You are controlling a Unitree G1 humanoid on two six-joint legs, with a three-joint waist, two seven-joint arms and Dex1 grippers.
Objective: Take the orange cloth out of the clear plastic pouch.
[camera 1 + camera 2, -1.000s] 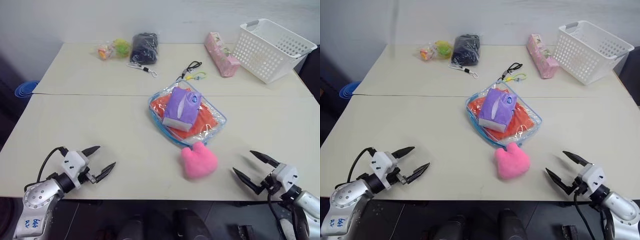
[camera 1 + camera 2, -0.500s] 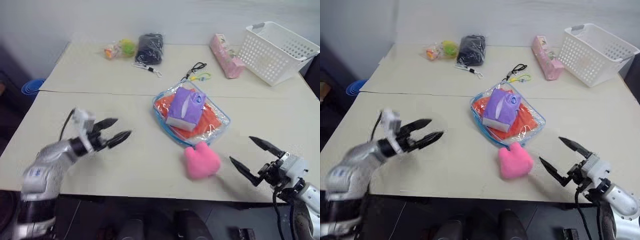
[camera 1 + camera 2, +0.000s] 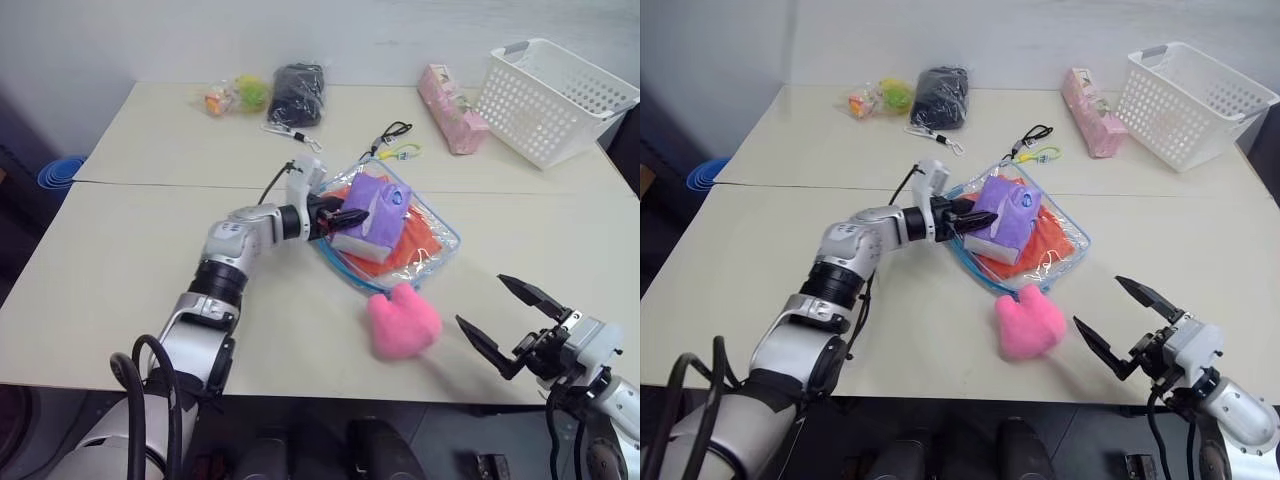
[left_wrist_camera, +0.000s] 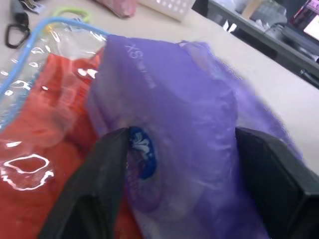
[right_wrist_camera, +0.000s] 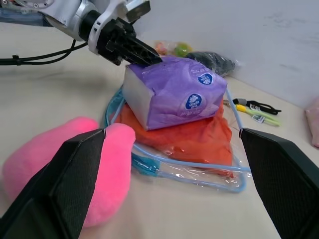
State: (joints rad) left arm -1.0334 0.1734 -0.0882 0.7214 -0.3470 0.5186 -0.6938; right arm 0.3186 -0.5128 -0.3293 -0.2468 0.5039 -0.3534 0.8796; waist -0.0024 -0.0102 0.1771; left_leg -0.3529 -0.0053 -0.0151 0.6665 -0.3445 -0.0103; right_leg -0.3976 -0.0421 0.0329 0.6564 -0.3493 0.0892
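Left hand grips purple pack atop pouch-enclosed orange cloth.

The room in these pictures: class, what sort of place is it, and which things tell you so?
Probably an indoor lab or test room for robot handling practice. Two plain tables pushed together against a bare wall carry assorted small items: a white lattice basket, a pink plush and a clear plastic pouch.
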